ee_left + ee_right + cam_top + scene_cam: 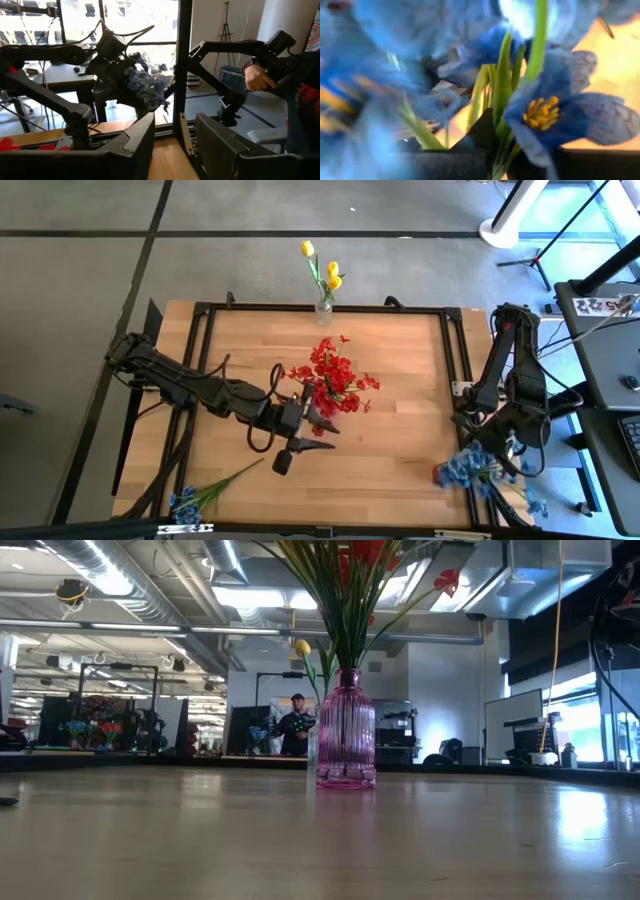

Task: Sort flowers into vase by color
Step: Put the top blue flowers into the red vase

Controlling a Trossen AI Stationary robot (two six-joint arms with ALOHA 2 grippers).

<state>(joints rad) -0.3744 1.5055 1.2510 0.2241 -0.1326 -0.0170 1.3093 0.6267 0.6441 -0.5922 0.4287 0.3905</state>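
Red flowers (333, 380) stand in a pink ribbed vase (346, 730) at the table's middle. Yellow tulips (325, 270) stand in a small clear vase (323, 310) at the far edge. One blue stem (200, 495) lies flat on the table at the near left corner. My left gripper (172, 145) is open and empty, just near-left of the red flowers (300, 448). My right gripper (490, 455) is shut on a bunch of blue flowers (462, 470) over the near right corner; the bunch also shows in the left wrist view (145, 90). My right gripper pinches the blue bunch by its green stems (500, 132), which pass between its two fingers (445, 160). The blossoms stand right past the fingertips and hide most of the hold. The bunch stands in a red vase on the table.
A black frame (200, 315) runs round the wooden table top. Bare wood (400, 450) lies between the two grippers. A person (296, 725) stands far off in the room behind the pink vase. A hand (257, 77) shows on a device beyond the table's right side.
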